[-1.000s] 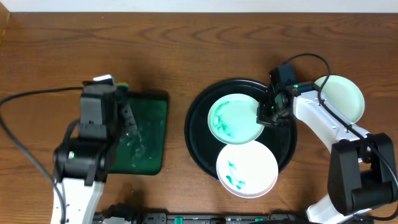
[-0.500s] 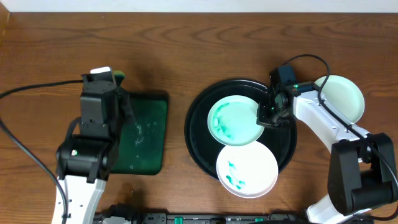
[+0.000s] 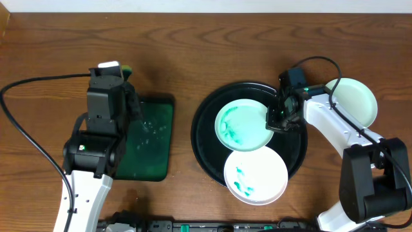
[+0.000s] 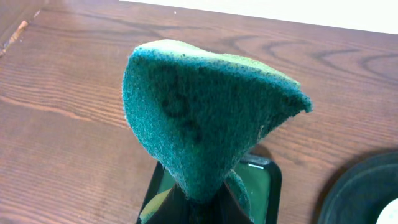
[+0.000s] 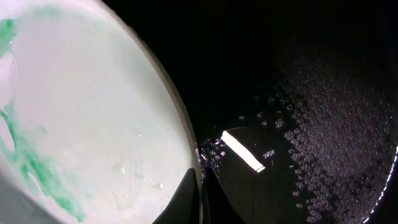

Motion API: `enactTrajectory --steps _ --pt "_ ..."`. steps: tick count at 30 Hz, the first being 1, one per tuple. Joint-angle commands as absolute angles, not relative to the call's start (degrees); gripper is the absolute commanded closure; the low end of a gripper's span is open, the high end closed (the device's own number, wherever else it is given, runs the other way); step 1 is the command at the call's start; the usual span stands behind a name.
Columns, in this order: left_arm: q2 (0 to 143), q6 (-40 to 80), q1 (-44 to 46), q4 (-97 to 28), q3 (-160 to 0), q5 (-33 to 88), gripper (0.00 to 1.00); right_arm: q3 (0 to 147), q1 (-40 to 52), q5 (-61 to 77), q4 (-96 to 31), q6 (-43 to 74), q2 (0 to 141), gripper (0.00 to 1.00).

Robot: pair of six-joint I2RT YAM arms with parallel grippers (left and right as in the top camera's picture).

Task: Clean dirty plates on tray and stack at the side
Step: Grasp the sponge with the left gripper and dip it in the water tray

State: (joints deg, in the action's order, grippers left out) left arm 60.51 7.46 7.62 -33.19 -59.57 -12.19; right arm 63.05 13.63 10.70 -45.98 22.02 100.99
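Left claw [image 4: 198, 205] with sponge [image 4: 199, 118], farther back

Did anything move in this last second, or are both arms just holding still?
The left fingers, shut on the green sponge, moved a little toward the far edge of the table, by the small green tray. Nothing was grabbed or let go. The right fingers stayed pinched on the rim of the smeared plate on the black tray; no plate moved.

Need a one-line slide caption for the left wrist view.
Left gripper shut on a green scouring sponge, dark green tray just beyond it on the wooden table.
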Motion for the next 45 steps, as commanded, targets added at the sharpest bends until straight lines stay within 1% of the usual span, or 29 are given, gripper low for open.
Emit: enactTrajectory --steps 1,5,11,14,22,42,45 --pt "60.2 6.0 7.8 -32.2 -59.4 -12.5 0.93 64.0 13.9 10.7 -45.9 19.5 101.3 0.99" --pt "60.4 6.0 7.8 -32.4 -59.4 -12.2 0.93 64.0 13.9 9.8 -44.3 17.8 101.3 0.99" --pt "62.5 6.0 7.8 -34.3 -59.4 -8.3 0.93 64.0 13.8 7.1 -38.9 15.0 101.3 0.99" --pt "64.2 6.0 7.9 -35.7 -59.4 -7.2 0.93 64.0 13.8 7.0 -36.7 11.3 101.3 0.99" --pt "67.6 6.0 7.9 -37.1 -59.4 -6.6 0.93 64.0 14.0 1.4 -34.0 8.4 101.3 0.99" --pt "68.9 5.4 7.9 -37.2 -59.4 -6.6 0.93 64.0 14.0 0.4 -32.8 7.6 101.3 0.99" --pt "69.6 8.9 7.7 -40.1 -59.4 -6.4 0.93 64.0 14.0 0.5 -33.7 7.6 101.3 0.99"
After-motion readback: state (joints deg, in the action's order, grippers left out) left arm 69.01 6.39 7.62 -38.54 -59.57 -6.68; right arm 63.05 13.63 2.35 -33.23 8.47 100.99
